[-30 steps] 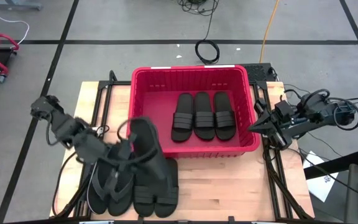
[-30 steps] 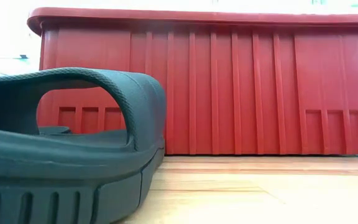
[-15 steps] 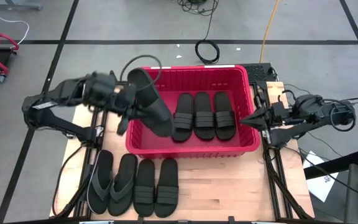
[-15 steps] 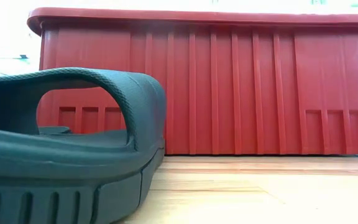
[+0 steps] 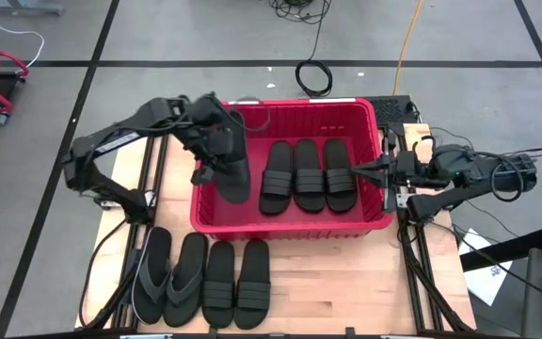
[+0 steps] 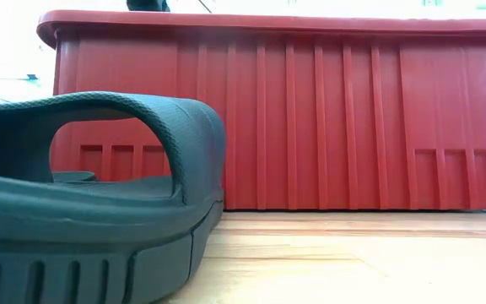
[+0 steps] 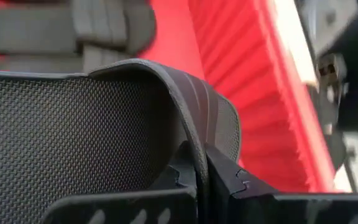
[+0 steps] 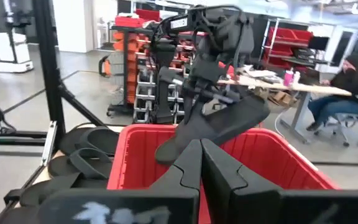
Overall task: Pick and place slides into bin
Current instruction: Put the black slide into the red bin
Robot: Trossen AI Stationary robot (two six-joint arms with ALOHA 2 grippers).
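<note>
The red bin [image 5: 215, 215] stands at the table's far middle with three black slides [image 5: 309, 175] flat on its floor, side by side. My left gripper [image 5: 216, 151] is over the bin's left part, shut on a fourth black slide [image 5: 234, 168], which also shows in the right wrist view [image 8: 222, 132]. Two thong flip-flops [image 5: 169, 279] and two strap slides [image 5: 236, 284] lie flat on the table in front of the bin. My right gripper [image 5: 356, 171] is shut and empty, reaching level over the bin's right wall. My left gripper pinches the slide's wide ribbed strap [image 7: 194, 127] at its edge between the two fingers, beside the textured footbed [image 7: 73, 124]. The slide is lifted clear and tilted, one end [image 8: 166, 152] lower, above the bin's left part.
The nearest strap slide [image 6: 99, 194] fills the low view's left, with the bin's ribbed front wall [image 6: 327, 118] behind it. Bare wood table lies to the right of the four sandals [image 5: 346, 282]. A person sits at a desk in the room [image 8: 347, 87].
My left gripper has gone up and toward the far edge from the sandals at the near left, carrying a strap slide lifted clear, then right and down over the bin's left part. The slide has turned and tipped on the way. My right gripper has moved left over the bin's wall.
</note>
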